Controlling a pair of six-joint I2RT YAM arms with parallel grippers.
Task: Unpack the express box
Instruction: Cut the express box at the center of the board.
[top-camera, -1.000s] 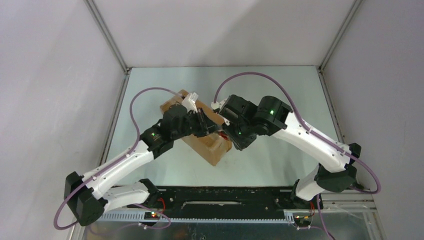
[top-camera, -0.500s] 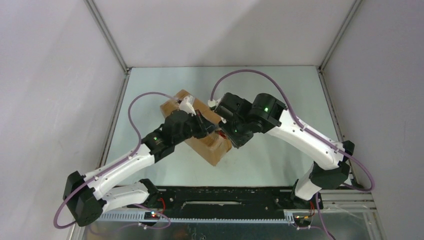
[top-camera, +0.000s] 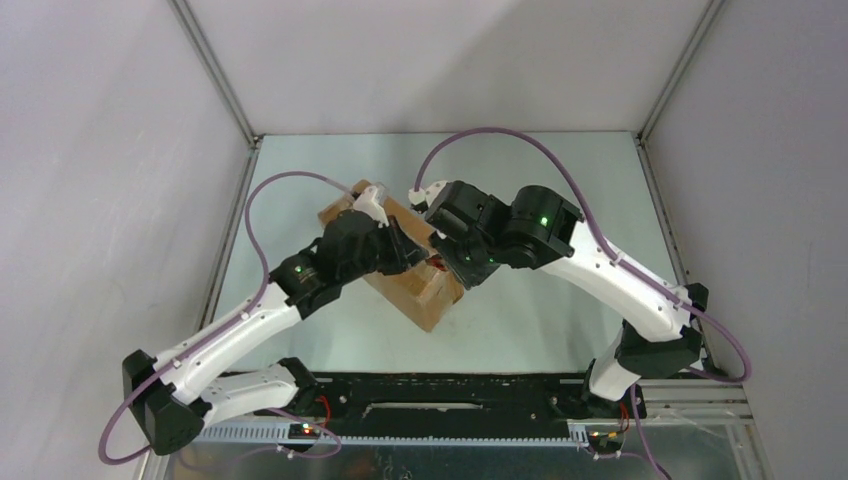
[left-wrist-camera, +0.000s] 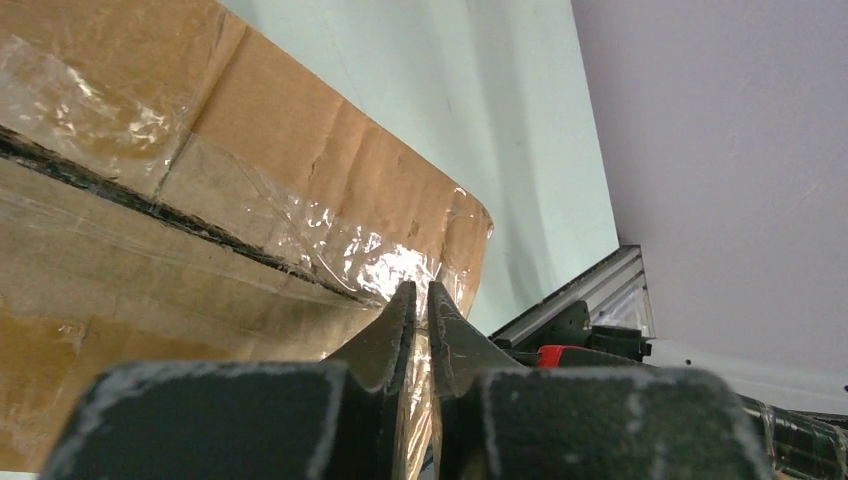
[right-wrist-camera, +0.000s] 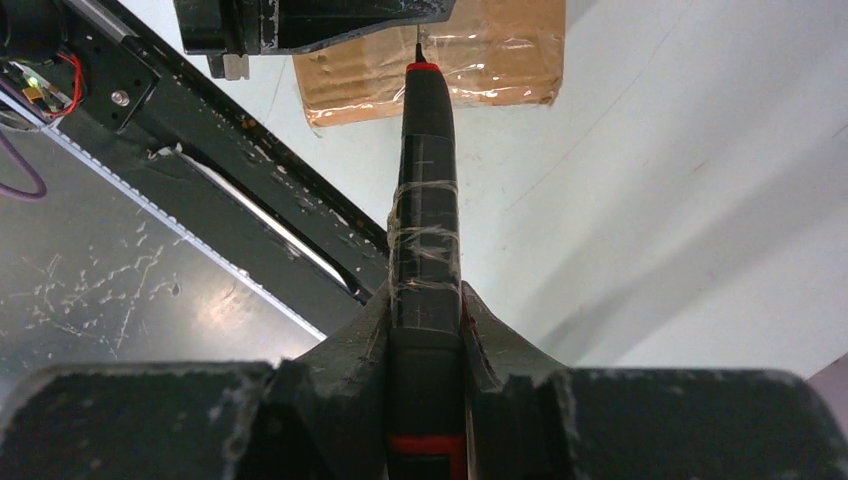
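Observation:
The express box (top-camera: 430, 295), brown cardboard with clear tape (left-wrist-camera: 370, 250) along its dark flap seam (left-wrist-camera: 150, 200), lies askew in the middle of the table. My left gripper (top-camera: 408, 250) rests over the box's top; in the left wrist view its fingertips (left-wrist-camera: 421, 290) stand almost together, a thin slit between them, at the taped end of the seam. Whether tape is pinched I cannot tell. My right gripper (right-wrist-camera: 425, 300) is shut on a black cutter pen with red bands (right-wrist-camera: 425, 150). The pen's fine tip points at the box's taped face (right-wrist-camera: 500, 50), just beside the left gripper's body (right-wrist-camera: 300, 20).
A black mounting rail (top-camera: 460, 395) runs along the near table edge. White walls with metal corner posts (top-camera: 215, 75) enclose the table. Purple cables (top-camera: 500, 135) loop above both arms. Bare pale-green table surface (top-camera: 560, 200) lies right of the box.
Both wrists have shifted slightly left and away along the box top, the right cutter staying close to the left gripper. The box has not moved.

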